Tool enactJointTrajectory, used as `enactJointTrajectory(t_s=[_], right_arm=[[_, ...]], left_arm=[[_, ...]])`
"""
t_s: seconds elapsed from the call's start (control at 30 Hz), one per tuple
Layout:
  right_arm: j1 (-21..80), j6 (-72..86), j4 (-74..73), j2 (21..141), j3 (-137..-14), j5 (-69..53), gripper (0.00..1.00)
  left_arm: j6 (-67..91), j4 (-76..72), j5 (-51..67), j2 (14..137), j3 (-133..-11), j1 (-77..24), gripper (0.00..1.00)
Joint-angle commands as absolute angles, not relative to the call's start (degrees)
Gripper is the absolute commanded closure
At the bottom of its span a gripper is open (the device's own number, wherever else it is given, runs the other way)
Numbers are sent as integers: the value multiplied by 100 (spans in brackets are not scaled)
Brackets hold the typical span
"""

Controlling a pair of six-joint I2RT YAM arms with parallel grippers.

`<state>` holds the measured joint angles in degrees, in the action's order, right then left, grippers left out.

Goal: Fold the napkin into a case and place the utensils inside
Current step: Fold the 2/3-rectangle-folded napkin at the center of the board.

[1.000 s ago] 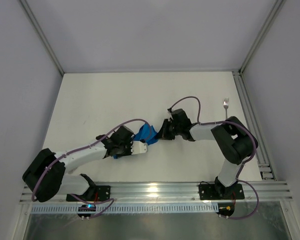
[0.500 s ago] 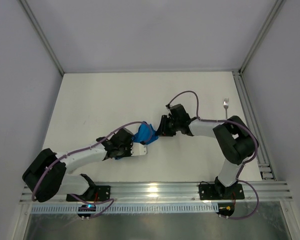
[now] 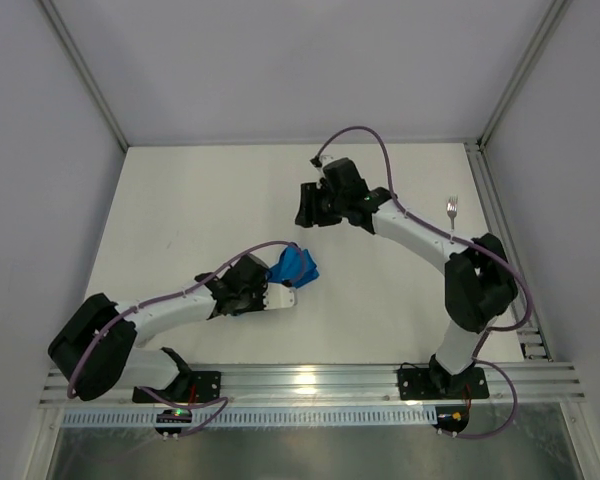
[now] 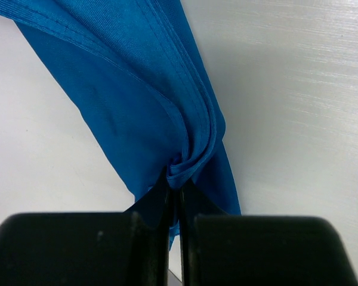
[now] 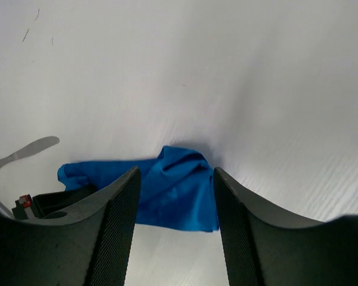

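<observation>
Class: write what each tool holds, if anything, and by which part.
The left tool is shut on the blue napkin, pinching a bunched fold at its edge. The right tool is open and holds nothing.

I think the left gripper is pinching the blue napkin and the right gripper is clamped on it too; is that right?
Not quite: the left gripper is pinching the blue napkin, but the right gripper is open and holds nothing, standing apart from it. The right wrist view shows its jaws spread, with the napkin lying on the table beyond them.
</observation>
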<state>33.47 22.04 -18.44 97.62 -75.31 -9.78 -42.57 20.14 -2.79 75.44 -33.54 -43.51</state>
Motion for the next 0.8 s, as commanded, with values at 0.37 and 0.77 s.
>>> enactJointTrajectory(t_s=[0.37,0.77], right_arm=[[3990,1916,-2346,11346,-8781,-106,46],[4034,2171,-1758,10636,-7630,-27,96]], left_arm=[[-4061,2030,-167,7822,-3384,-4368,97],[-3613,2013,-282,7875,-3542,-4290,91]])
